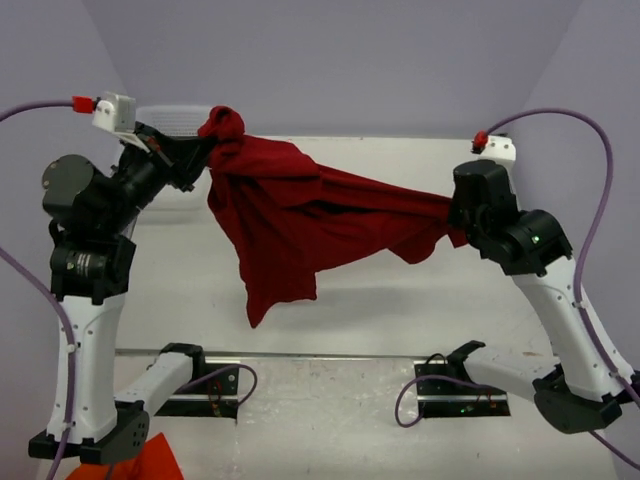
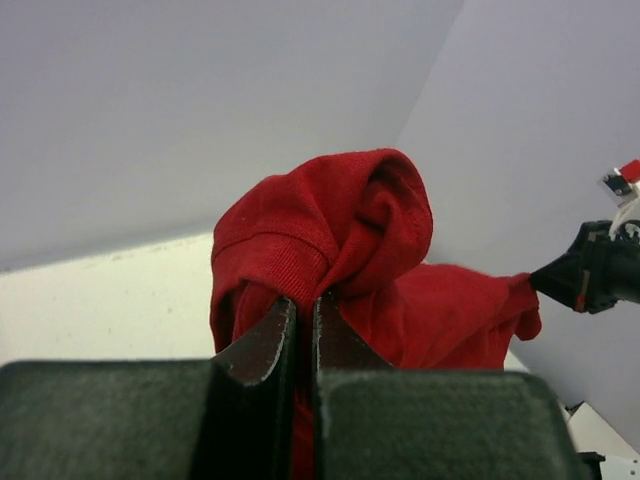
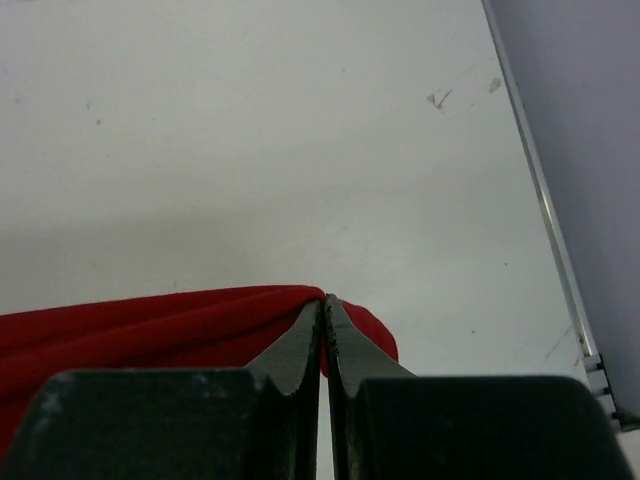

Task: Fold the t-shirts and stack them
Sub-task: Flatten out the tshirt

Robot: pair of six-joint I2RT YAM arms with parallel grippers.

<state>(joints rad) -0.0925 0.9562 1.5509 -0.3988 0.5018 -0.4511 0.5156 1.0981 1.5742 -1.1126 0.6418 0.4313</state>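
White table [image 1: 420,300], matte, lightly scuffed, with a few small dark marks near its right side. A thin metal rail [image 3: 545,200] runs along that edge. Back wall [image 1: 330,60], left wall [image 1: 40,50] and right wall [image 1: 610,70] are plain pale lavender-grey. Light even and diffuse; shadows soft.

Bright even light, soft shadows, little glare
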